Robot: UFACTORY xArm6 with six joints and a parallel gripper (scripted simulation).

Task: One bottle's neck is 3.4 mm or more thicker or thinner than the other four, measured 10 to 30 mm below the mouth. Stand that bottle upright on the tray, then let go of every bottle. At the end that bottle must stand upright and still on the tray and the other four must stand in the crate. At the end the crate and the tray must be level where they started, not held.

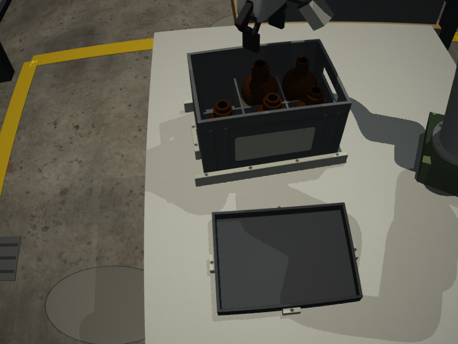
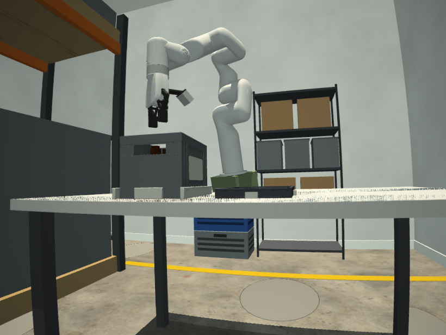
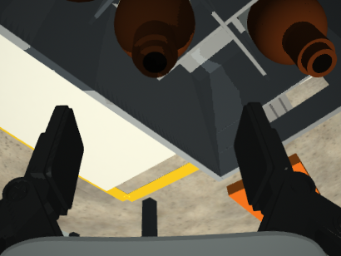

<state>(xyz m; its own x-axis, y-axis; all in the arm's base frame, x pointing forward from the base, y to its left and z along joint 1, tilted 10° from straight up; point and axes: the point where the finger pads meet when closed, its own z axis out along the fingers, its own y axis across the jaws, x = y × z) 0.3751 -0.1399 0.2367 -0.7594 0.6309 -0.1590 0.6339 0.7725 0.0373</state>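
Several brown bottles stand in the dark crate, in its divided cells. Two show tall at the back, and three mouths show along the front wall. The dark tray lies empty in front of the crate. My gripper hangs above the crate's far rim, clear of it in the side view. In the wrist view its fingers stand wide open with nothing between them. A bottle shows below, beyond the fingertips.
White cleats hold the crate and the tray on the table. The arm's green base stands at the right edge. A shelf rack with boxes stands behind the table. The table's left edge runs close to the crate.
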